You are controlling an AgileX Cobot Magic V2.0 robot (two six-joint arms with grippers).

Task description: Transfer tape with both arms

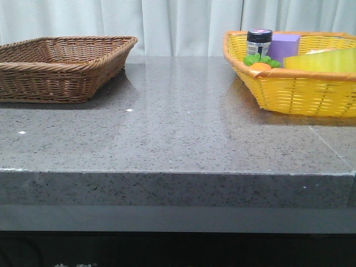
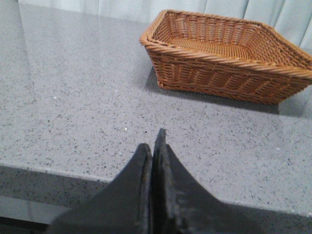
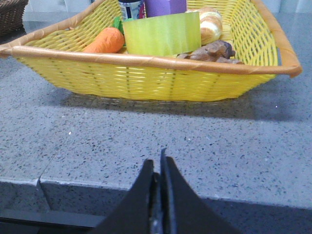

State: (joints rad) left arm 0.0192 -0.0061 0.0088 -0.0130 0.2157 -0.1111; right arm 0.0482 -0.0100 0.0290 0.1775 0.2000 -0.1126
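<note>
We found the left gripper (image 2: 155, 146) with its two black fingers pressed together, nothing between them, poised above the near edge of the grey speckled stone table (image 2: 73, 112). The right gripper (image 3: 157, 168) stood the same way, its fingers closed on each other and empty, also over the table's front edge.

Beyond the left gripper, well apart from it, the brown wicker basket (image 2: 224, 53) sat on the tabletop. In the front view it occupied the far left of the table (image 1: 61, 67), with pale curtains (image 1: 178, 22) hanging behind.

Ahead of the right gripper, across a stretch of bare stone, the yellow woven basket (image 3: 146, 78) held the tape (image 3: 161, 33), the wide translucent yellow roll standing on its side against the other contents. Beside the tape lay an orange carrot (image 3: 105, 40); behind it stood a dark-lidded jar (image 3: 131, 9) and a purple box (image 3: 165, 7). A pale bread-like roll (image 3: 210, 25) and a brown lumpy item (image 3: 212, 51) sat at the tape's other side.

From the front, the tape (image 1: 320, 60) showed above the basket's rim on the table's far right. Neither arm appeared in that view.
</note>
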